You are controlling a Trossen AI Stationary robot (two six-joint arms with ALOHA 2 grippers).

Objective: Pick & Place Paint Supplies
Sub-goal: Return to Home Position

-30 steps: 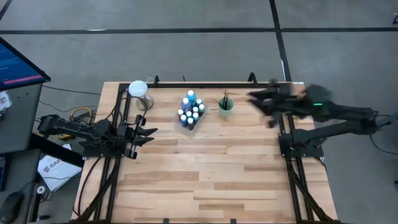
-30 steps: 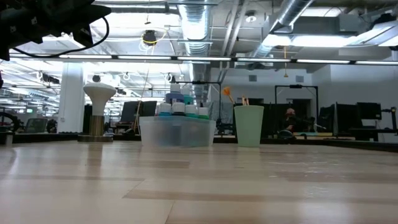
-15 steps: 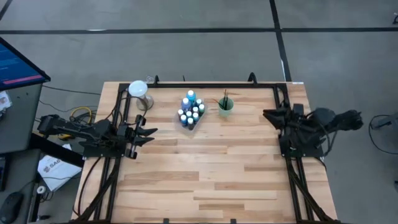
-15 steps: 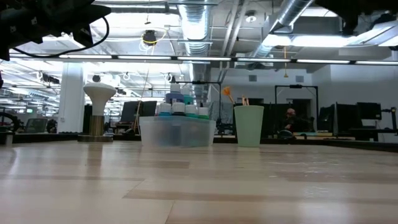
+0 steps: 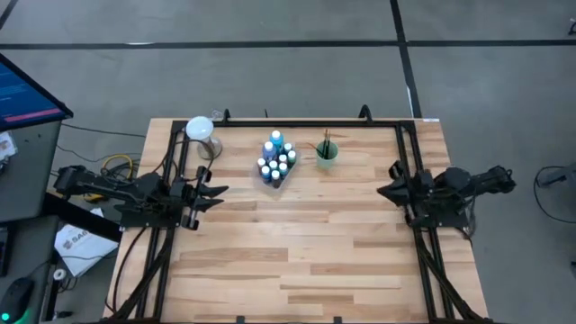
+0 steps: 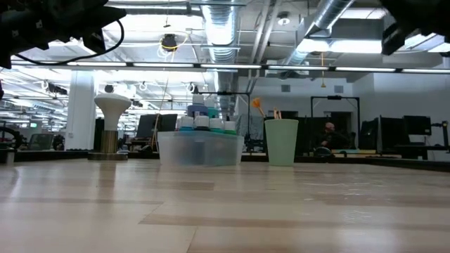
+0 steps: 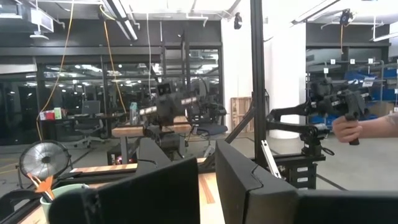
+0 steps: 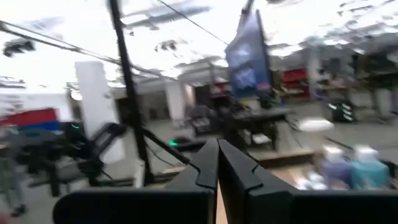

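Note:
The small white-capped paint bottles and the two taller blue bottles point(image 5: 276, 160) stand packed in the clear tray point(image 6: 200, 149) near the table's far edge. Thin brushes point(image 5: 324, 144), one orange-tipped point(image 6: 256, 105), stand upright in the green cup point(image 5: 326, 155) just right of the tray. My left gripper point(image 5: 214, 193) hovers at the table's left side, its fingers a narrow gap apart, holding nothing. My right gripper point(image 5: 385, 191) hovers at the table's right side, shut and empty. The right wrist view shows the bottles point(image 8: 354, 168) far off.
A white mushroom-shaped stand point(image 5: 200, 130) sits at the far left of the table. Black frame rails point(image 5: 409, 171) run along both sides and the far edge. Bare wood point(image 5: 297, 252) fills the middle and near half. A person's hand point(image 7: 348, 127) shows in the room beyond.
My right gripper has drawn back from beside the green cup at the far edge toward the near edge, and now hovers level at the table's right side. The bottles, tray, cup and brushes have stayed put.

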